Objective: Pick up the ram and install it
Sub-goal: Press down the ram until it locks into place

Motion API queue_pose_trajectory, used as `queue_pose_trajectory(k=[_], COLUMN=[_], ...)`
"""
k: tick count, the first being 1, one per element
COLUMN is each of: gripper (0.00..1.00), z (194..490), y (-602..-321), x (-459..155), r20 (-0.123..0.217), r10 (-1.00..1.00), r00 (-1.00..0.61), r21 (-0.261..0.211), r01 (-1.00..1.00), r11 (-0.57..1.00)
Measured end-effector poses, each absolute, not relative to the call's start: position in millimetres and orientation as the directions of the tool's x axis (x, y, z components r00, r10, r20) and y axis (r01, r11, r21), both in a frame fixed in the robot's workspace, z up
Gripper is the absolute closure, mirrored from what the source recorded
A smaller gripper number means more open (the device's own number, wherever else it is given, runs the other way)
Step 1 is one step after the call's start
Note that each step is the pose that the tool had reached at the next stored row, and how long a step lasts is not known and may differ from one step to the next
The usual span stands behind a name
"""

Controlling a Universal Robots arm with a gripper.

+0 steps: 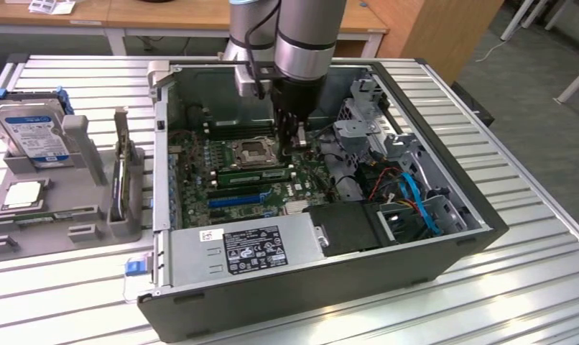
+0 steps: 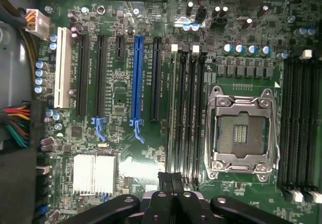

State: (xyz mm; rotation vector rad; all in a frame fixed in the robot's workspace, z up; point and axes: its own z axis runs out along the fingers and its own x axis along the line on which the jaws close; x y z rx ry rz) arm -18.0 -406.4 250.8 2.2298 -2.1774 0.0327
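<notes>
The ram (image 1: 256, 173) is a long thin green stick standing on edge in a black slot of the motherboard (image 1: 198, 154), between the processor socket (image 1: 248, 150) and the blue slots. In the wrist view the ram (image 2: 172, 108) shows edge-on in the slot row beside the silver socket (image 2: 243, 132). My gripper (image 1: 297, 142) hangs inside the open case, just above the board and past the ram's end. Its black fingers (image 2: 164, 182) are pressed together, so the gripper (image 2: 170, 181) is shut with nothing between them.
The case walls (image 1: 433, 237) ring the board, with a power supply (image 1: 243, 248) in front and blue cables (image 1: 416, 194) at the exterior view's right. Outside, on the exterior view's left, a grey holder (image 1: 74, 233) carries a hard drive (image 1: 31, 133) and a processor chip (image 1: 21, 194).
</notes>
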Motion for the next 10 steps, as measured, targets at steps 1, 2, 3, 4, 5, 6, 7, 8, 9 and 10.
queue_pose_trajectory(k=[1, 2, 3, 4, 5, 6, 7, 8, 9, 10], gripper=[0.89, 0.89, 0.89, 0.89, 0.89, 0.89, 0.89, 0.89, 0.89, 0.89], z=[249, 247, 245, 243, 240, 238, 236, 234, 233, 231], y=[-406, -406, -406, -406, -406, -406, -406, -406, -406, -406], x=[-18, -18, -18, -18, -18, -18, -18, -18, -18, -18], r20=[0.032, 0.033, 0.033, 0.033, 0.033, 0.033, 0.033, 0.033, 0.033, 0.033], r10=[-0.999, -0.999, -0.999, -0.999, -0.999, -0.999, -0.999, -0.999, -0.999, -0.999], r00=[0.024, 0.024, 0.024, 0.024, 0.024, 0.024, 0.024, 0.024, 0.024, 0.024], r21=[0.003, 0.003, 0.003, 0.002, 0.002, 0.002, 0.002, 0.001, 0.001, 0.001], r01=[-1.000, -1.000, -1.000, -1.000, -1.000, -1.000, -1.000, -1.000, -1.000, -1.000], r11=[-0.024, -0.024, -0.024, -0.024, -0.024, -0.024, -0.024, -0.024, -0.024, -0.024])
